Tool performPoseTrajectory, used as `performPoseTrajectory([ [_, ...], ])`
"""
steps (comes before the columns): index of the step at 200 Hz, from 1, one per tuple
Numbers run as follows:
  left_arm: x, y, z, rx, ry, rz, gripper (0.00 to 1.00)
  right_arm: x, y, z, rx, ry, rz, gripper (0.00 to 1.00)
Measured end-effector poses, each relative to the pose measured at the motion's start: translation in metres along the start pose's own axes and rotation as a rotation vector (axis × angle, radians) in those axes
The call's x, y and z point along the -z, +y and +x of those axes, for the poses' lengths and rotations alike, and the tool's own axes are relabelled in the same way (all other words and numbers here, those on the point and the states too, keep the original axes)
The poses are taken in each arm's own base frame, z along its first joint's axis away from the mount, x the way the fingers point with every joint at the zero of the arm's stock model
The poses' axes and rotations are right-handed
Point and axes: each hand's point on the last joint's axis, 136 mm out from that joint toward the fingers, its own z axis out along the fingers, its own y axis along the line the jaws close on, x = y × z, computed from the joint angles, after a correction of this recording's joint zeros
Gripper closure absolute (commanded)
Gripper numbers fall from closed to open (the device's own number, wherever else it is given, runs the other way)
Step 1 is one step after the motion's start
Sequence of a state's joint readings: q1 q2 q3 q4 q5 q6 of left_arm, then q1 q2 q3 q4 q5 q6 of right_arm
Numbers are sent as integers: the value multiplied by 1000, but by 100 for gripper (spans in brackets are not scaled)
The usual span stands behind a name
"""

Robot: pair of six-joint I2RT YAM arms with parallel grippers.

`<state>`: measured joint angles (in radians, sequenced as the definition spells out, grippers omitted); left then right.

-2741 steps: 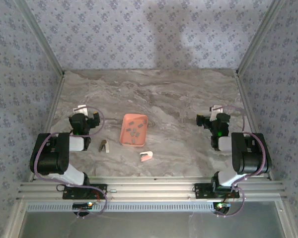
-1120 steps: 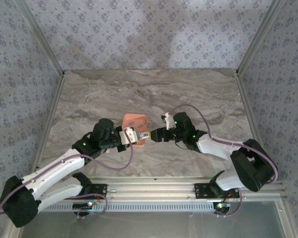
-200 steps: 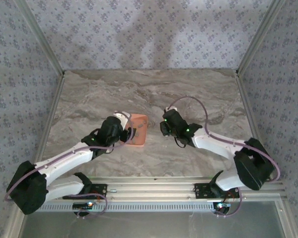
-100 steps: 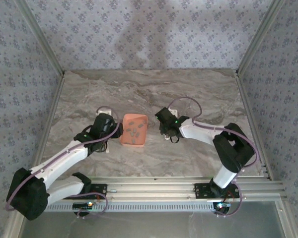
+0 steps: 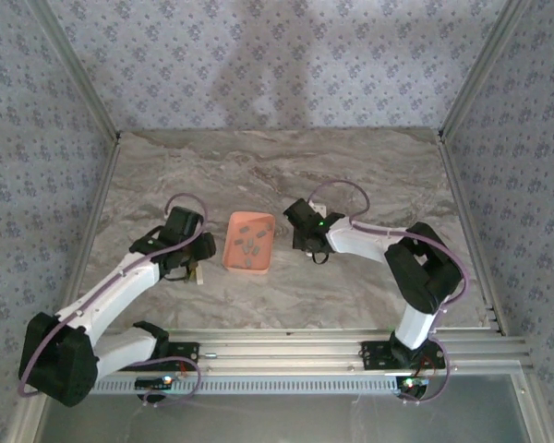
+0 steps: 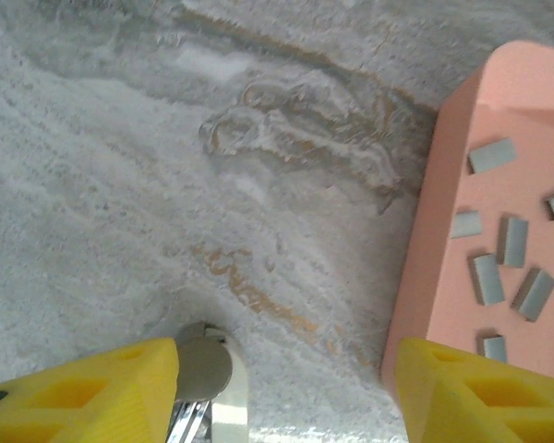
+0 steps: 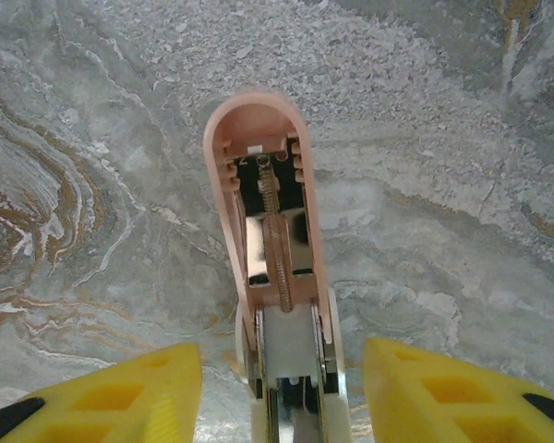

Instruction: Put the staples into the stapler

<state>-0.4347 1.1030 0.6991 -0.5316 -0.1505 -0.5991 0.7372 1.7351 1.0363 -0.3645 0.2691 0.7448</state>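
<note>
Small dull-grey metal staple strips [image 6: 513, 242] lie loose in a salmon-pink plastic tray [image 6: 440, 231], just beyond the right finger of the left gripper [image 6: 286, 378]. Its jaws stand released, a cream mini stapler [image 6: 212, 392] beside the left finger. The right gripper [image 7: 282, 378], likewise released, straddles an opened pink plastic stapler [image 7: 258, 185] on the marble-patterned table [image 7: 443, 138].

Your left arm [image 5: 111, 288] and right arm [image 5: 362, 242], white shells between bulky black joints, thin purple cables [image 5: 180, 199] looping at each wrist, chunky yellow fingers [image 6: 83, 388] (hollow cut-outs), tiny green light [image 5: 321, 221] on the right wrist.
</note>
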Motion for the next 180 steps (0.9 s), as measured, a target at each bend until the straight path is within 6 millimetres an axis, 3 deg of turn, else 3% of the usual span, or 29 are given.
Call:
performPoseTrajectory([
  [70,-13,17,18,30,143,-84,37,36,4,-20,-24,-80,-68,49],
  [147,-21,21,25,37,188,-103,36,15,-7,11,-4,20,-44,51],
  [180,-27,23,31,35,219,-119,37,14,-7,15,0,31,-48,51],
])
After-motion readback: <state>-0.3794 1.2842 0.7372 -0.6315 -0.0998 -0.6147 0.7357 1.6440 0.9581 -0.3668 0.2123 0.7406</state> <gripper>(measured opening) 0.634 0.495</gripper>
